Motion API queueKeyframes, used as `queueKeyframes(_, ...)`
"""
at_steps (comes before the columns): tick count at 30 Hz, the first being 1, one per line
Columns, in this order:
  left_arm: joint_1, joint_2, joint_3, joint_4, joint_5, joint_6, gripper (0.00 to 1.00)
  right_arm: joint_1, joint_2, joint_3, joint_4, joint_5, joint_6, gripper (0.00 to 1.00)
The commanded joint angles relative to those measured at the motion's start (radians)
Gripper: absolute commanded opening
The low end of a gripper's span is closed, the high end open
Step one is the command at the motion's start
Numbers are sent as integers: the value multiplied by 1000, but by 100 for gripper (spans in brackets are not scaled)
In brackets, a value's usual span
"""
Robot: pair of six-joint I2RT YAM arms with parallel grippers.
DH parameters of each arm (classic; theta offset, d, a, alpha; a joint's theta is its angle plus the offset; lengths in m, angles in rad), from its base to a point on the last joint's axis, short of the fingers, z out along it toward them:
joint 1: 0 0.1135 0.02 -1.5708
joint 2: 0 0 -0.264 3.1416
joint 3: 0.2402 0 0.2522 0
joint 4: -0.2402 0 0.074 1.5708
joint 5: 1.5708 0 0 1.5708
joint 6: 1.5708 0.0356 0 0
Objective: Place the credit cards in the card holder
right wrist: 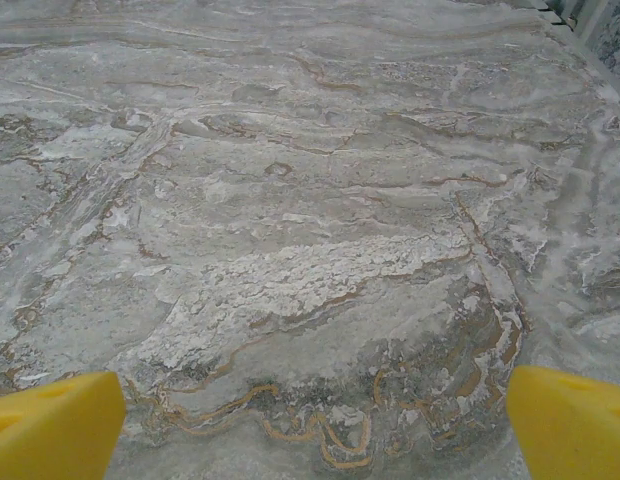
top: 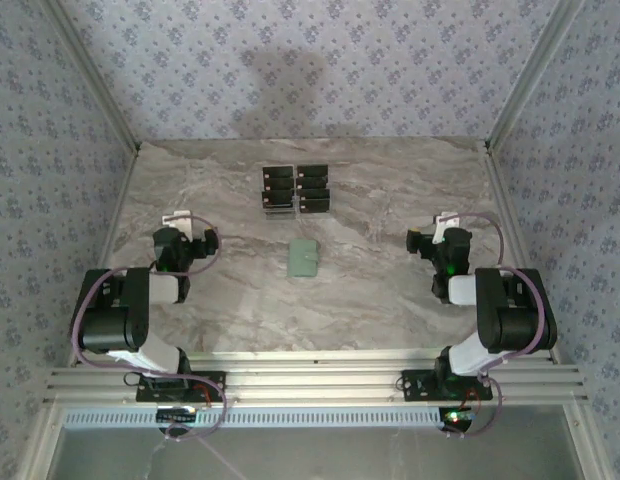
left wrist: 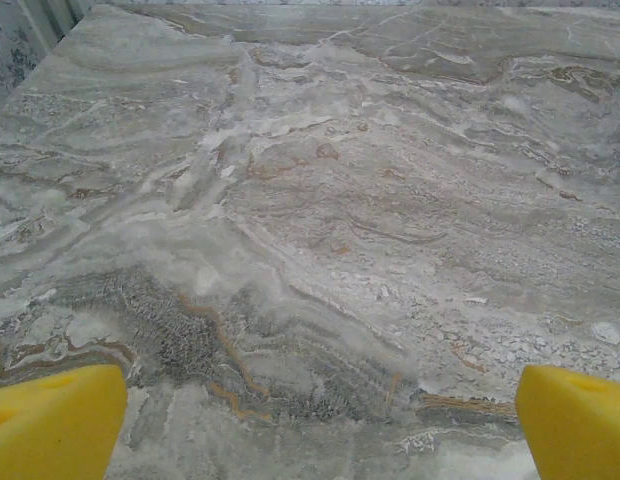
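Marbled grey-and-beige stone tabletop [top: 390,300] fills the floor of a booth lined with pale blue floral-patterned walls [top: 320,70]. Near the middle of that surface the small flat sage-green rectangular card holder [top: 303,258] lies flat, with bare stone all round it. Just beyond it, toward the back wall and not touching it, the thin black rectangular credit cards with pale markings [top: 295,190] lie in two short columns side by side; their exact count is too small to tell.

Well to the holder's left, the left gripper [top: 190,238] sits low over the table with its jaws spread wide and nothing between them. In the left wrist view its yellow fingers [left wrist: 55,420] stand at the two bottom corners with bare marble between. The right gripper [top: 440,240] sits well to the holder's right, likewise spread wide and holding nothing, its yellow fingertips [right wrist: 570,420] far apart over veined stone. Ribbed aluminium rails [top: 310,385] carry both arm bases along the near edge.
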Motion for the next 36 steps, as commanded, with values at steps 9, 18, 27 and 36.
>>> queueKeyframes(9,18,-3,28,-19,28,-1,100,-6,-5,22,0,-6,-15,100)
queueKeyframes(18,24,-3,27,-19,34,-5,100,-11,-5,24,-2,-17,-12,100)
queueKeyframes(27,24,-4,30,-23,34,-5,100,-13,-4,24,-2,-20,-11,100)
queueKeyframes(36,21,-143,141,-315,69,11,100,0,-236,103,-317,49,19,100)
